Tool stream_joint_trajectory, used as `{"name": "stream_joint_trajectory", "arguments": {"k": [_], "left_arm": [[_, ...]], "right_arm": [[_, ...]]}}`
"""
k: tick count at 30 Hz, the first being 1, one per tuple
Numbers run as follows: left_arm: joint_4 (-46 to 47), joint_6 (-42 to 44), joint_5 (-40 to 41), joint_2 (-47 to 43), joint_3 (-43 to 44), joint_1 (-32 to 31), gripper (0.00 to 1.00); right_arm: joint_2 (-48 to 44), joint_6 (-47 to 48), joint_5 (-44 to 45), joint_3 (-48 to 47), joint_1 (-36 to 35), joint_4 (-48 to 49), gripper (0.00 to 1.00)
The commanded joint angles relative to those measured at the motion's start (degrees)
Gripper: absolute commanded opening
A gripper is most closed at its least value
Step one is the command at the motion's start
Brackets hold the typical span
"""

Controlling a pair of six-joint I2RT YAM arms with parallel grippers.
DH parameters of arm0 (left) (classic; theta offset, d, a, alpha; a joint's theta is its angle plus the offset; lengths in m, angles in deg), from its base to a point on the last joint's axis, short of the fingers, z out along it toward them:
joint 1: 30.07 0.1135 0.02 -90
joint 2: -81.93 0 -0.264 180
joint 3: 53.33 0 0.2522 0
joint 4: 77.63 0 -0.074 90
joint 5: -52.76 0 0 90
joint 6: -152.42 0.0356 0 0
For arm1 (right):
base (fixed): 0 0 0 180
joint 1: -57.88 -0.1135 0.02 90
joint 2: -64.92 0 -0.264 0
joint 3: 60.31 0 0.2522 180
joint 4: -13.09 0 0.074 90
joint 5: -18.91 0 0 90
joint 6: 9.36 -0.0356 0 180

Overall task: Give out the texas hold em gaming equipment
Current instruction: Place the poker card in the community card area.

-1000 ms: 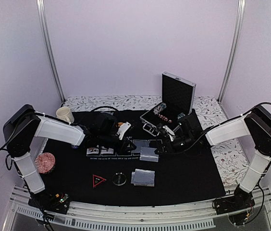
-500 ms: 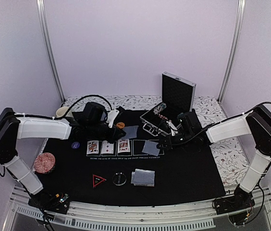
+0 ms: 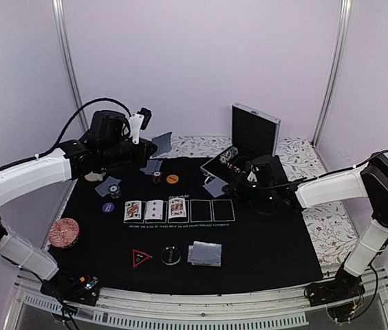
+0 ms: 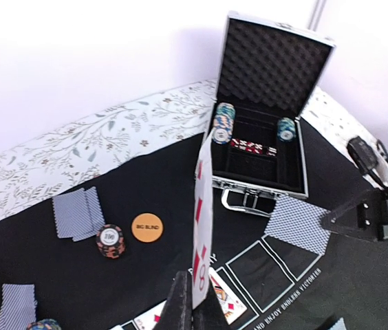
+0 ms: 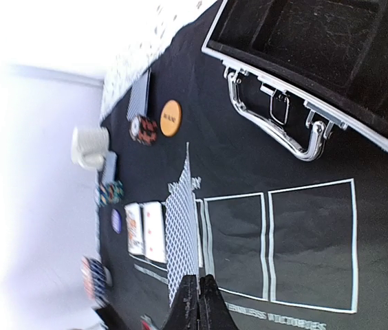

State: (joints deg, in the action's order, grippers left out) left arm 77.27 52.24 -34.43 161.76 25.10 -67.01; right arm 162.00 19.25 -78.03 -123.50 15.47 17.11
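My left gripper (image 3: 148, 135) is raised over the mat's far left and shut on an eight of diamonds (image 4: 204, 206), seen edge-on between its fingers (image 4: 180, 306). My right gripper (image 3: 225, 184) is shut on a grey-blue-backed card (image 5: 182, 234), held above the printed boxes in front of the case. Three face-up cards (image 3: 154, 209) lie in the left boxes. An orange disc (image 3: 173, 179), a chip stack (image 4: 110, 241) and face-down cards (image 4: 77, 213) lie at the far side. A purple disc (image 3: 107, 206), triangle marker (image 3: 140, 258), black-and-white disc (image 3: 171, 256) and card deck (image 3: 204, 253) lie nearer.
The open silver case (image 3: 245, 148) holds chips at the back right. The cream mug (image 5: 89, 148) stands at the mat's far left corner. A reddish chip pile (image 3: 64, 232) sits at the mat's left edge. A floral cloth (image 3: 328, 227) borders the black mat (image 3: 263, 254).
My left gripper rose from the mat up and back with a card. My right gripper lifted a face-down card off the boxes toward the case. The two right boxes are now bare.
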Motion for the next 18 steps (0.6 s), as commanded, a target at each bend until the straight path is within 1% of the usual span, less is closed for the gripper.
{"name": "stream_joint_trajectory", "arguments": {"k": [1,3,5,8,12,18], "left_arm": [[2.8,-2.1,5.0,-1.4,-2.4,1.0,0.0],[5.6,-2.2,5.5,-3.0,-5.6,1.5,0.0],[6.7,-2.0,4.9,-4.4,-6.9,2.2,0.0],[7.0,-0.6,5.6,-5.6,-7.5,2.6,0.0],[6.7,1.0,8.1,-6.4,-7.9,2.7,0.0],[7.3,1.4,7.6,-6.8,-8.4,2.7,0.0]], "right_arm": [[0.9,-15.8,9.9,-1.2,-2.5,3.7,0.02],[1.8,-17.6,13.7,-2.6,-3.8,2.4,0.02],[3.3,-20.4,15.2,-4.1,-4.5,-0.1,0.02],[6.8,-26.6,13.7,-5.1,-5.1,-1.4,0.02],[11.5,-31.4,11.3,-6.6,-6.4,-1.4,0.02],[15.7,-34.5,10.3,-8.9,-7.0,-1.5,0.02]]}}
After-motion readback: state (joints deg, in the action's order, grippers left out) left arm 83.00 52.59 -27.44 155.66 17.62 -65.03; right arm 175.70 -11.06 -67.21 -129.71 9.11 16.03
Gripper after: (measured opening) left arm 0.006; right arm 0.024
